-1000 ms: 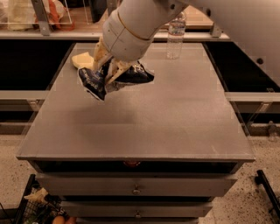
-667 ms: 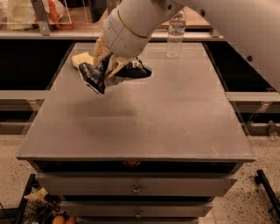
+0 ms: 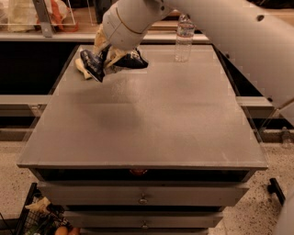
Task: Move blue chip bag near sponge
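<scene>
The blue chip bag (image 3: 94, 64) is dark navy and crumpled, held up off the grey table (image 3: 147, 114) near its far left corner. My gripper (image 3: 110, 57) is shut on the bag's middle, with the two ends sticking out left and right (image 3: 133, 60). The pale yellow sponge (image 3: 84, 69) lies on the table just behind and left of the bag, mostly hidden by it.
A clear plastic water bottle (image 3: 184, 38) stands at the far right of the table. A shelf with bagged items (image 3: 27, 13) runs behind the table. Drawers (image 3: 142, 198) sit under the front edge. A basket (image 3: 41, 218) is on the floor at lower left.
My gripper has carried the chip bag farther back and left, closer to the sponge, which is now more covered by the bag.
</scene>
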Robot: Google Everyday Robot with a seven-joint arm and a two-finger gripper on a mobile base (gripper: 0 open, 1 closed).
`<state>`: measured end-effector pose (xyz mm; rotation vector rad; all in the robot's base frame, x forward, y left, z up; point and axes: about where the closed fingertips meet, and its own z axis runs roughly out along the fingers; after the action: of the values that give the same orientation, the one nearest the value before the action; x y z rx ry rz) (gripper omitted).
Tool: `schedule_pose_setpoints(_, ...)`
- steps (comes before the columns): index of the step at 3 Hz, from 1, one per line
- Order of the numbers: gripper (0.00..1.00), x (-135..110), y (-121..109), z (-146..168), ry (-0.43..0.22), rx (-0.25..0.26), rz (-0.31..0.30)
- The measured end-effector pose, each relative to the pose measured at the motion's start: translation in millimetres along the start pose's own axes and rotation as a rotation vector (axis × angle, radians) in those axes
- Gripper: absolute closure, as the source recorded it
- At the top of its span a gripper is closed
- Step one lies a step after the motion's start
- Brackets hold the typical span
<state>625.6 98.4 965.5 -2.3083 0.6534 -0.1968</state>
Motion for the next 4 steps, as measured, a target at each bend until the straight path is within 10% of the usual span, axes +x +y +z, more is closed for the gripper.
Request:
schedule_pose_setpoints(3,1.0,70,-28,55,0.095,0.095,0.105)
schedule_pose_setpoints(4,0.81,88,-30,66,0.125,0.108,0.142)
